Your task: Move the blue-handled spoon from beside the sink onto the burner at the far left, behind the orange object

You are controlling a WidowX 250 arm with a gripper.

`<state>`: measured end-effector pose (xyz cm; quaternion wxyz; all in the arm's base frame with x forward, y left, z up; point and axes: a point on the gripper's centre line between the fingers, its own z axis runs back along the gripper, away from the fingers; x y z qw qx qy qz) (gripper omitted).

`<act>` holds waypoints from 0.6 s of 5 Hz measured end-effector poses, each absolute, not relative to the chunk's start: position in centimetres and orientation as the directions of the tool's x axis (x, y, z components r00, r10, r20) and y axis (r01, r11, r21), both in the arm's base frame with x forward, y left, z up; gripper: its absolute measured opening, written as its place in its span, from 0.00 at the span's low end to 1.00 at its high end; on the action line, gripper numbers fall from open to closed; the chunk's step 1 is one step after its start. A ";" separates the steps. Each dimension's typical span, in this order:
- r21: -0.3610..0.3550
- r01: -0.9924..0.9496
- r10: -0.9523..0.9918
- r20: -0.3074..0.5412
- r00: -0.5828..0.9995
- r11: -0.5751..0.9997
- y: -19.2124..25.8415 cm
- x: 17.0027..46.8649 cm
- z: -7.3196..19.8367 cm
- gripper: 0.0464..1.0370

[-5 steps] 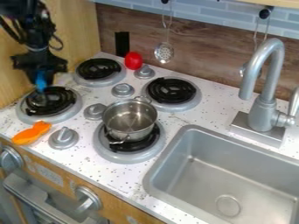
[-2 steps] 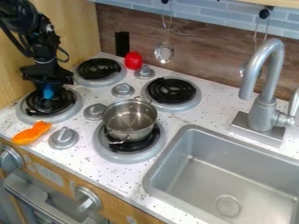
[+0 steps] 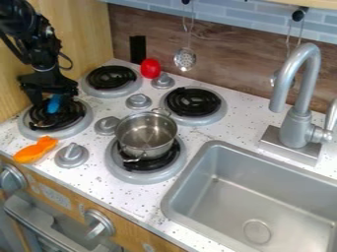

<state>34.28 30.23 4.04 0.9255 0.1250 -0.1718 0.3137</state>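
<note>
Gripper (image 3: 52,102) hangs over the burner (image 3: 61,132); how far open it is cannot be told, nor whether it grips the blue item (image 3: 54,104) directly beneath. Weak hold could drop that; low travel could knock the orange item (image 3: 36,150) in front.

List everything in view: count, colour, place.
counter: 1, speckled white, centre
burners: 4, black and grey, on counter
pot: 1, silver, near right burner
knobs: 6, grey, four on top, two in front
handle: 1, grey, lower left
toy: 1, orange, near left
ball: 1, red, back
panel: 1, black, wall
skimmer: 1, silver, hanging
sink: 1, grey, right
faucet: 1, grey, behind sink
blue thing: 1, at hand
arm: 1, black, upper left
hand: 1, black, over near left burner
</note>
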 end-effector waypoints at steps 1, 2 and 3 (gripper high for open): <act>0.121 -0.625 0.537 0.405 0.741 0.771 30.0 34.1 5.1 0.96; 0.102 -0.628 0.520 0.467 0.715 0.771 29.6 34.0 9.0 0.96; 0.097 -0.617 0.474 0.552 0.686 0.781 28.6 33.6 12.7 0.96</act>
